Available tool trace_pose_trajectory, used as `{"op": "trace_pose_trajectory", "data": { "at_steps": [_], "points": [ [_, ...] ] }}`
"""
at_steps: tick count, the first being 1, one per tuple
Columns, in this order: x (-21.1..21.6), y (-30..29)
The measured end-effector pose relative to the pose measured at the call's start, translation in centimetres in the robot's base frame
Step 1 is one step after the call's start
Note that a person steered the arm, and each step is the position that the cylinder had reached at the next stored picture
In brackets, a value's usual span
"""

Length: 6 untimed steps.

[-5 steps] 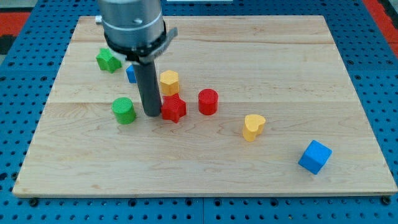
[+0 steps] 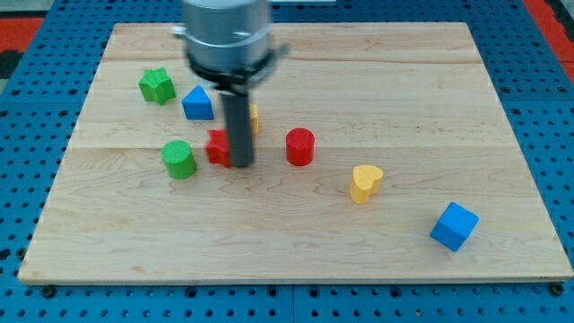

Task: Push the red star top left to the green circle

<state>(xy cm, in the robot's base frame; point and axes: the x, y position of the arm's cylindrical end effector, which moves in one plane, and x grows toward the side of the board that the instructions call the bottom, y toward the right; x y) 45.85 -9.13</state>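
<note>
The red star (image 2: 218, 147) lies on the wooden board (image 2: 404, 90), partly hidden behind my rod. My tip (image 2: 240, 165) touches the star's right side. The green circle (image 2: 178, 160) stands a short way to the star's left, with a small gap between them. The star sits slightly above the circle's level in the view.
A blue triangular block (image 2: 197, 104) and a green star (image 2: 157, 86) lie at the upper left. A yellow block (image 2: 254, 117) is mostly hidden behind the rod. A red cylinder (image 2: 300, 146), a yellow heart (image 2: 365, 183) and a blue cube (image 2: 454, 225) lie to the right.
My tip has moved from the red star's left side to its right side. The star has shifted left, closer to the green circle.
</note>
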Motion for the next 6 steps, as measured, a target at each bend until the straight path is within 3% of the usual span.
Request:
{"op": "trace_pose_trajectory", "data": {
  "at_steps": [1, 2, 5, 6],
  "points": [
    [-1.7, -3.1],
    [-6.5, -4.1],
    [-7.8, -10.7],
    [-10.3, -10.7]
  ]
}}
